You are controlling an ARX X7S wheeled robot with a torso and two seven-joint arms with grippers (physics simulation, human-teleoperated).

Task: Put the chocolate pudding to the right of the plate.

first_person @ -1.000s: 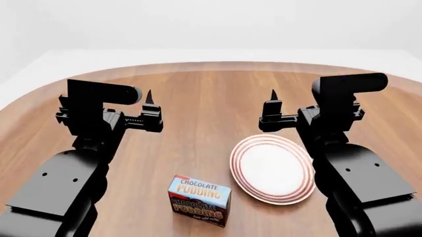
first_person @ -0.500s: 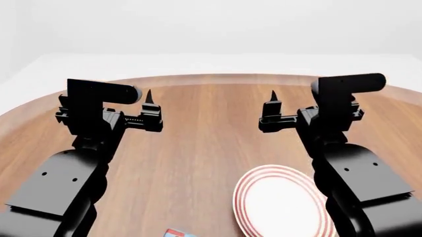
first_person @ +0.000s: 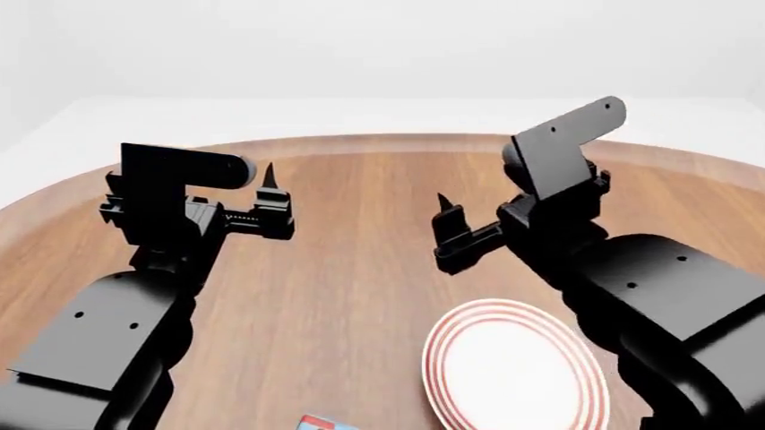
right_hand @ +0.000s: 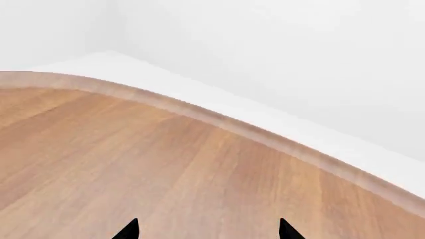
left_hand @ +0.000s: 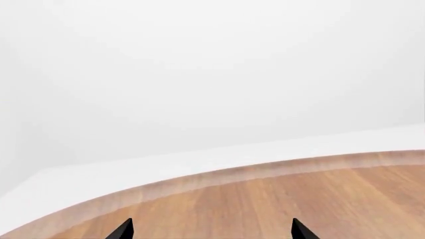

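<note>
The plate (first_person: 514, 372), white with red rings, lies on the wooden table at the lower right of the head view, partly behind my right arm. Only a sliver of the chocolate pudding carton (first_person: 325, 423) shows at that view's bottom edge, left of the plate. My left gripper (first_person: 270, 193) hovers over the table at the left, open and empty. My right gripper (first_person: 449, 228) hangs above the table just beyond the plate, open and empty. Both wrist views show only bare wood between the fingertips, left (left_hand: 123, 230) and right (right_hand: 130, 230).
The round wooden table (first_person: 358, 260) has its curved far edge (first_person: 382, 141) against a white floor and wall. My black right forearm (first_person: 669, 305) covers the table's right side next to the plate.
My right arm has swung inward and to the left, its gripper now lower and nearer the plate. The head view had tilted up earlier and now holds; the left arm has not moved.
</note>
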